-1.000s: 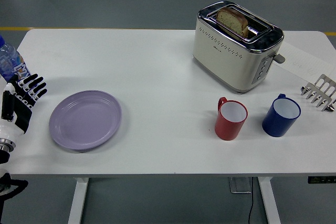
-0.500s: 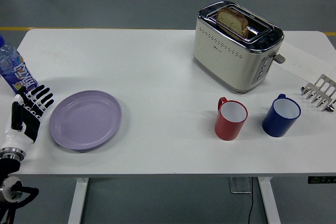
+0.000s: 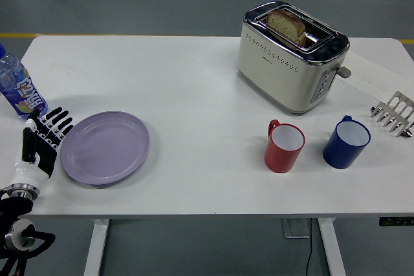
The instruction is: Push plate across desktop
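- Grey floor is seen beyond the white table (image 3: 194, 75).
- At 8 o'clock the plate (image 3: 105, 147) lies flat.
- Left hand (image 3: 44, 139), fingers spread and empty, sits just beside the rim; flat, low contact toward 3 o'clock is advised.

A round lavender plate (image 3: 105, 147) with a ridged rim lies flat and empty on my table, at the frame's lower left.
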Action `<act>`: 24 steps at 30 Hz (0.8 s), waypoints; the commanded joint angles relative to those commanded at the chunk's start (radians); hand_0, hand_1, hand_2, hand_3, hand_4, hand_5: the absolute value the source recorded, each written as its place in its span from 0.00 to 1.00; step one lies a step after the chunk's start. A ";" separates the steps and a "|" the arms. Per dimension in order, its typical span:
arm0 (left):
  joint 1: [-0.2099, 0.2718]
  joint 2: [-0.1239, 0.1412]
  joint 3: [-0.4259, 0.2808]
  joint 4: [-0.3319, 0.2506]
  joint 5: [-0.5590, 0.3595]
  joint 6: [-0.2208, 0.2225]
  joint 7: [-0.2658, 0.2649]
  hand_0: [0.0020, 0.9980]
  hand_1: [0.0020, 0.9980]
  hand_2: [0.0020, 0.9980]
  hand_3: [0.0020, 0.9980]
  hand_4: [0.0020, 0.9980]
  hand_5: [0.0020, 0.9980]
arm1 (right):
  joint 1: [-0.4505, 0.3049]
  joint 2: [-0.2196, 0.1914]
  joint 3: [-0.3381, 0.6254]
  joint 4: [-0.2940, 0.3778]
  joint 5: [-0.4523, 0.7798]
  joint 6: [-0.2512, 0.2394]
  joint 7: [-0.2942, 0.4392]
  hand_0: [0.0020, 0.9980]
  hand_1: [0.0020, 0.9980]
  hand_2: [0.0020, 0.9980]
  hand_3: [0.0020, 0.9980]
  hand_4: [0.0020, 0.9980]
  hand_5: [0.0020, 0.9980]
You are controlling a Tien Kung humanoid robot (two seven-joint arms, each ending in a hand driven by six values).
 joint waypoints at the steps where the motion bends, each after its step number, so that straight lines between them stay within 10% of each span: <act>1: -0.001 -0.005 0.000 0.004 0.000 -0.001 -0.001 0.79 0.77 0.74 0.65 0.58 1.00 | 0.000 0.000 0.001 0.000 -0.001 0.000 0.000 0.56 0.47 0.61 0.60 0.35 0.52; 24: -0.012 -0.046 0.028 0.018 -0.025 0.013 -0.025 0.80 0.79 0.74 0.65 0.57 1.00 | -0.004 0.000 0.014 0.003 -0.027 -0.002 -0.007 0.56 0.47 0.61 0.60 0.34 0.52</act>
